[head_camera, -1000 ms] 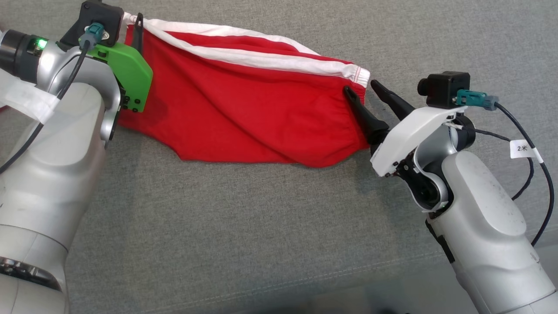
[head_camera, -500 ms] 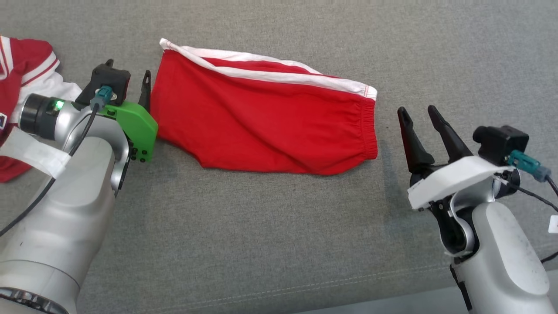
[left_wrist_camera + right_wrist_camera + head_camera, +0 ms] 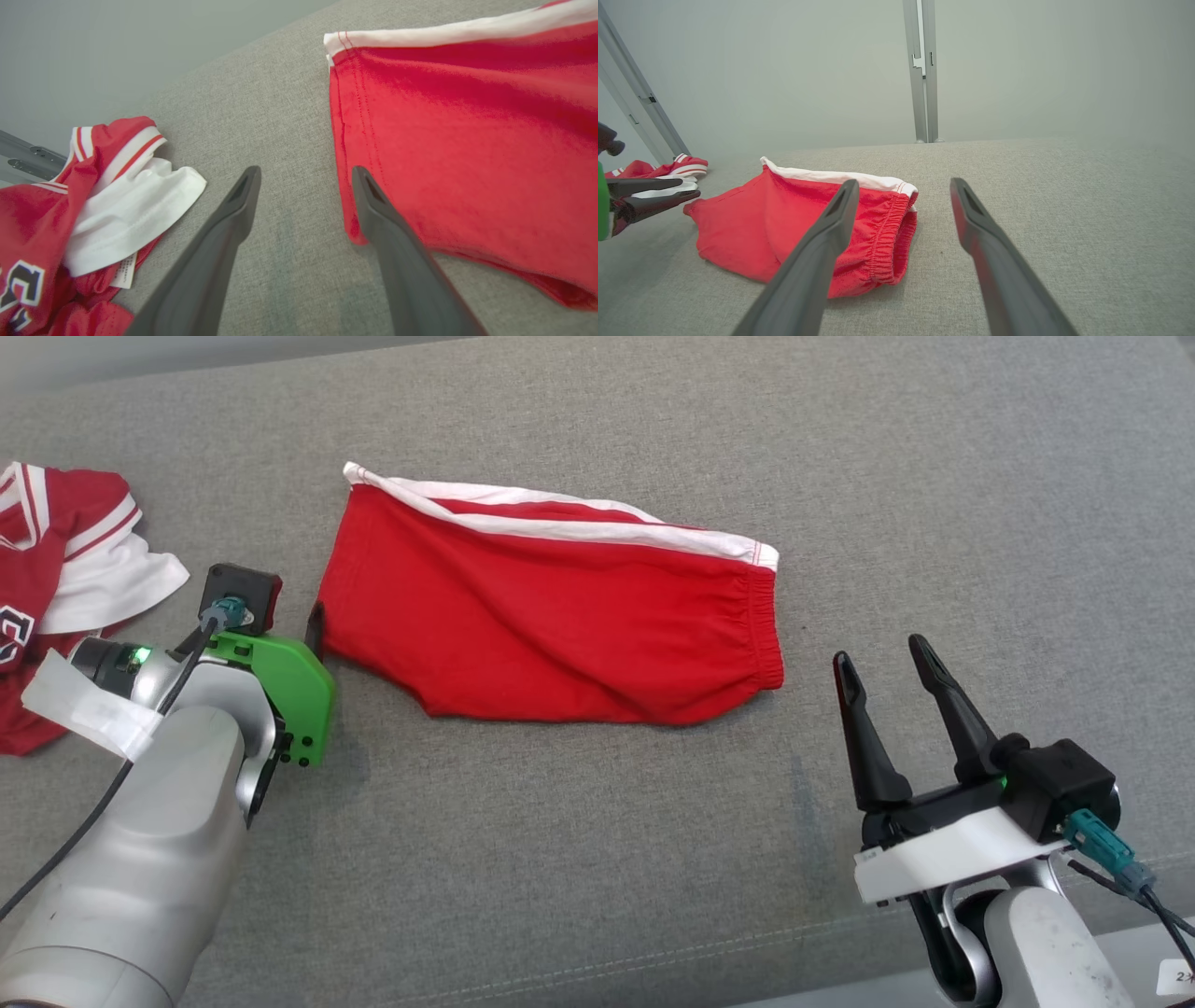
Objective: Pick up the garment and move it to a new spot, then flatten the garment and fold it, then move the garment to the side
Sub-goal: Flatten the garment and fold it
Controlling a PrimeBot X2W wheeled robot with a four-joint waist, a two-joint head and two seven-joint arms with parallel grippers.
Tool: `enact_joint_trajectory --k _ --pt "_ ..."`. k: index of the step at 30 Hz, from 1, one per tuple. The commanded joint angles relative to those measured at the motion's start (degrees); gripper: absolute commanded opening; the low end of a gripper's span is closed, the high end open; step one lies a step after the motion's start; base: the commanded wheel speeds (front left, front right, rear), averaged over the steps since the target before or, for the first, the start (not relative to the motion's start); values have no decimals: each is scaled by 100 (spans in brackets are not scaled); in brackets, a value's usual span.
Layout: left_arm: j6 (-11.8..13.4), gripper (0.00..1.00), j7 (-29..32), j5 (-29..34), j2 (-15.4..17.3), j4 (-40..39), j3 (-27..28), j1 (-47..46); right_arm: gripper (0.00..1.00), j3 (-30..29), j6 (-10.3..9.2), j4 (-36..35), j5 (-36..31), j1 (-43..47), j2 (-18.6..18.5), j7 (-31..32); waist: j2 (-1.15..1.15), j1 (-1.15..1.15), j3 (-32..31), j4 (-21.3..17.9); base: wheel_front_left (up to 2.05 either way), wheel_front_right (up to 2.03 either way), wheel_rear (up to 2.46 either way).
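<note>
Where the grey cloth-covered bench (image 3: 597, 859) reaches its far left, a red and white jersey (image 3: 65, 560) lies in a crumpled heap, its sewn-in label (image 3: 124, 273) turned out; it is no part of the job. Next along, the left tool (image 3: 307, 177) sits low over the bench with its two dark fingers (image 3: 224, 242) spread and nothing between them but grey cloth. One finger is at the near corner of the leg hem (image 3: 341, 116) of the red shorts (image 3: 551, 616); whether it touches the fabric I cannot tell. That spot makes sense as a place to take the hem end for a fold or a carry.

The shorts, the garment in question, lie flat across the middle of the bench, apparently doubled leg on leg: white side stripe (image 3: 579, 523) along the far edge, hem to the left, gathered elastic waistband (image 3: 766, 625) to the right. A few shallow diagonal creases cross the red panel, so the flattening looks mostly done, not perfect.

Further right, the right tool (image 3: 881, 650) stands apart from the waistband, nearer the robot, fingers spread wide, gripping nothing. It has drawn back and up from the waistband end and waits clear, unlike the low left tool.

Behind the bench, the right wrist view shows a pale wall (image 3: 784, 70) and a metal upright (image 3: 920, 70). Little blocks a move rightward; leftward, the jersey is in the way and the shorts could land on it.
</note>
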Motion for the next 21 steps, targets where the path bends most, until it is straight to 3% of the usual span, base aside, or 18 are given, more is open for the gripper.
enact_joint_trajectory --k 1,10,18,19,20,21 --pt "-35 100 100 -87 9 52 52 76 100 -1 -2 -43 -24 109 18 -14 0 0 26 -54 0 0 0" --pt "-302 100 572 -399 -53 103 115 164 100 -107 -2 -237 -114 390 57 55 0 0 106 -138 0 0 0" --pt "-357 100 785 -583 -109 143 168 151 100 -25 -2 -315 -157 443 61 110 0 0 221 -218 0 0 0" --pt "-348 96 851 -602 -114 174 184 156 100 -15 -2 -332 -157 429 59 110 0 0 235 -230 0 0 0" --pt "-348 67 915 -633 -123 198 198 164 100 -5 -2 -339 -155 418 59 109 0 0 247 -240 0 0 0" --pt "-370 44 1006 -677 -141 232 209 186 100 5 -2 -342 -165 409 60 113 0 0 259 -247 0 0 0"
